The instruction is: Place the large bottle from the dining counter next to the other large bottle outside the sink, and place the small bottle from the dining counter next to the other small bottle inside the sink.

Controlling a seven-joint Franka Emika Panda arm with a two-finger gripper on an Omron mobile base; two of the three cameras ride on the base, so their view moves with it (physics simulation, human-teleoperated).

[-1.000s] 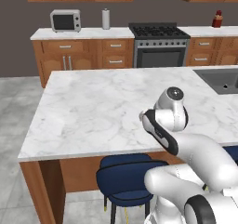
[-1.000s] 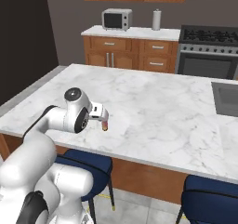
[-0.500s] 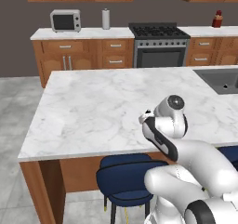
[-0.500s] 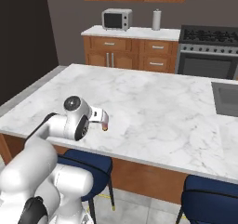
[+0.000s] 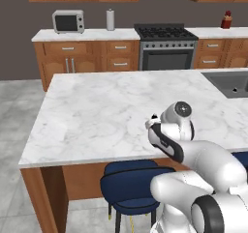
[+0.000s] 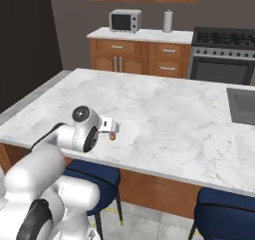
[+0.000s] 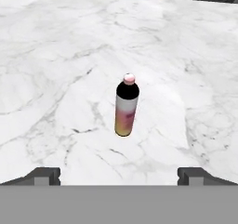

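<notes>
The small bottle [image 7: 126, 108] stands upright on the marble dining counter [image 7: 56, 56], with a pale cap, dark shoulder and pink-to-orange body. My gripper [image 7: 120, 175] is open and low, its two dark fingertips [image 7: 44, 175] spread wide on the near side of the bottle and apart from it. In the right base view the gripper [image 6: 108, 127] hovers over the counter [image 6: 164, 104] close to its front edge, and a bit of the bottle [image 6: 113, 136] peeks out below it. In the left base view my hand [image 5: 154, 124] hides the bottle. The sink [image 5: 228, 82] lies far right. The black large bottle is out of view.
Blue stools [image 5: 131, 183] stand under the counter's front edge. Behind the island are a stove [image 5: 164, 46], a microwave [image 5: 68, 21], a paper towel roll [image 5: 110, 19] and a red bottle [image 5: 226, 20] on the back counter. Broad bare marble [image 6: 164, 104] stretches between the bottle and the sink [image 6: 241, 104].
The arm has sunk a little towards the counter, bringing the hand lower near the small bottle. The bottle has not moved.
</notes>
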